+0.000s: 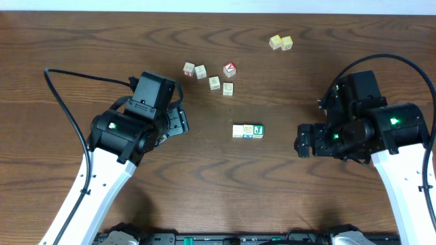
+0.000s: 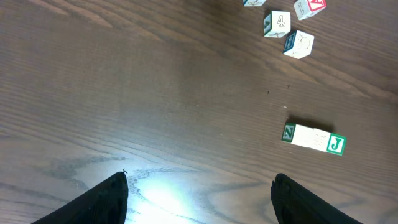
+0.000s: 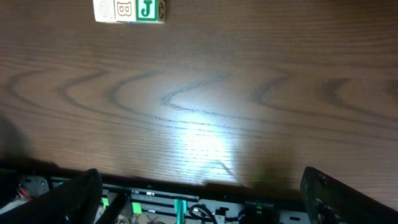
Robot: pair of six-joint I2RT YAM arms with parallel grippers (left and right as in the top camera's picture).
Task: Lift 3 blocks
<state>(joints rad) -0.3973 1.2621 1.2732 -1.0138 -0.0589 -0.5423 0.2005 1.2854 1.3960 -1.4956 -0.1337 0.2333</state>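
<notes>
Centrally, the 3 blocks point(image 1: 247, 131) sit in a row, seemingly touching; left gripper point(image 2: 199, 199) and right gripper point(image 3: 205, 196) gape empty.

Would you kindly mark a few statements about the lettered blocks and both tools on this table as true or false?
1. The three blocks touch in one row. True.
2. The left tool grips the J block. False: it is open, empty and apart from the row.
3. The right tool is open and empty. True.
4. The red-faced cube belongs to that row. False: it lies well apart from the row.
</notes>
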